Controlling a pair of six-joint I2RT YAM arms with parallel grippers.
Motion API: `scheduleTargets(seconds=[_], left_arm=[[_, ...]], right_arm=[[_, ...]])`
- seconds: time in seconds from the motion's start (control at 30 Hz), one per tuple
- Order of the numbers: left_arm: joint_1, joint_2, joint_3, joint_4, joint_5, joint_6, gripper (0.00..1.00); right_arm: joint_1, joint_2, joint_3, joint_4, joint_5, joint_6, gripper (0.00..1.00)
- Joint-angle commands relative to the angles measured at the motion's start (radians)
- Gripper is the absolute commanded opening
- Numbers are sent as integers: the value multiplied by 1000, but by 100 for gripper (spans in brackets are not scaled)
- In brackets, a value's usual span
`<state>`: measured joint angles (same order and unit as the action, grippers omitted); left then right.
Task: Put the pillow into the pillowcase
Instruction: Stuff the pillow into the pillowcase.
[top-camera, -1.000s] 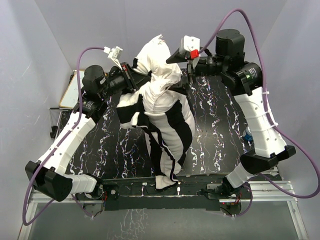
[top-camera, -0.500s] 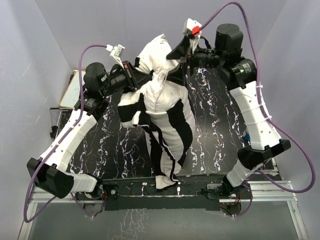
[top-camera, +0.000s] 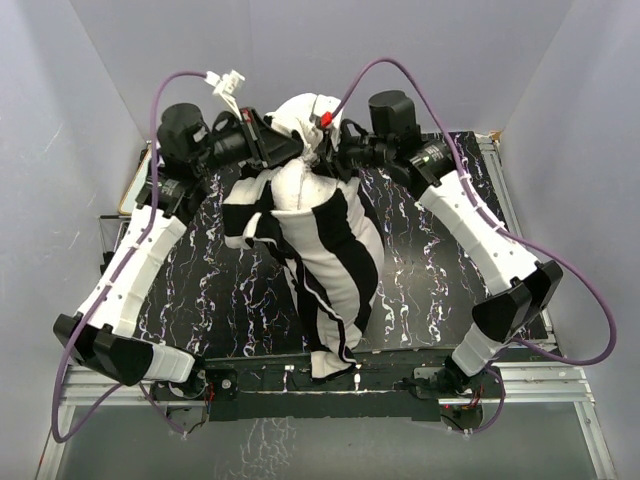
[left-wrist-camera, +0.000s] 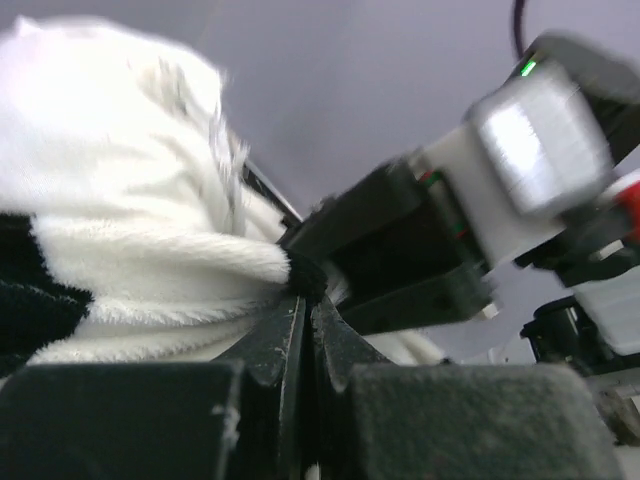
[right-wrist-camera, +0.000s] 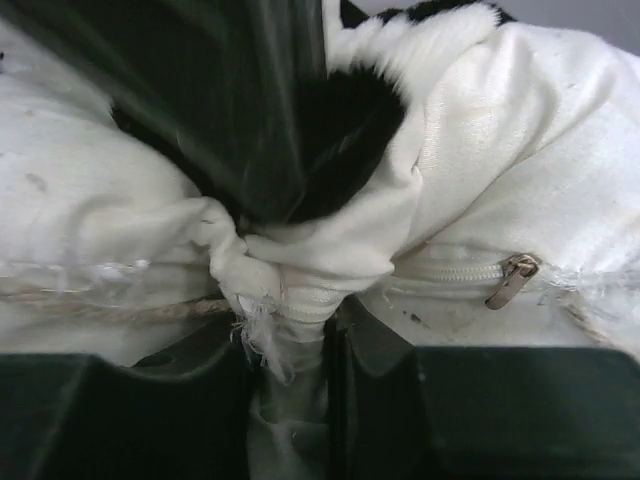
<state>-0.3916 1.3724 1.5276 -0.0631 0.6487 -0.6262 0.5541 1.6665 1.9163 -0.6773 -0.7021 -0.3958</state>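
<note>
Pinching pillow (right-wrist-camera: 520, 150), right claw (right-wrist-camera: 300, 350); left claw (left-wrist-camera: 300, 300) clamps pillowcase (left-wrist-camera: 150, 270); whiteboard (top-camera: 135, 195) far-left.

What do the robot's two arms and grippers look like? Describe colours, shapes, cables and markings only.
The left arm and right arm match: white shells dotted with small holes, joined by bulky black joints. A purple cable loops along each. The left gripper and right gripper have dark, flat, matte fingers. A red patch marks the right wrist.
</note>
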Motion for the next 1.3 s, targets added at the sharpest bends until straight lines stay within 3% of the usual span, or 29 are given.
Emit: scheduleTargets(seconds=[0.0, 0.17, 0.4, 0.67, 0.87, 1.07, 1.17, 1.27], left_arm=[[29, -51, 186, -69, 36, 15, 0], [41, -55, 307, -64, 14, -13, 0], [41, -107, 372, -119, -30, -2, 0], [40, -249, 76, 24, 79, -187, 0], [41, -282, 105, 199, 112, -452, 0], [42, -312, 50, 280, 19, -534, 0], [42, -307, -73, 262, 4, -514, 0], [43, -280, -212, 213, 34, -460, 0]], right_arm=[[71, 2, -203, -241, 173, -170, 19], [180, -34, -381, -187, 319, -209, 13], [201, 14, -384, -134, 376, -184, 12], [129, 112, -298, 50, 406, -6, 8], [103, 194, -344, 212, 472, 103, 8], [27, 180, -391, 336, 235, 365, 8], [39, 141, -458, 536, 151, 539, 8], [125, 128, -485, 704, 239, 664, 8]])
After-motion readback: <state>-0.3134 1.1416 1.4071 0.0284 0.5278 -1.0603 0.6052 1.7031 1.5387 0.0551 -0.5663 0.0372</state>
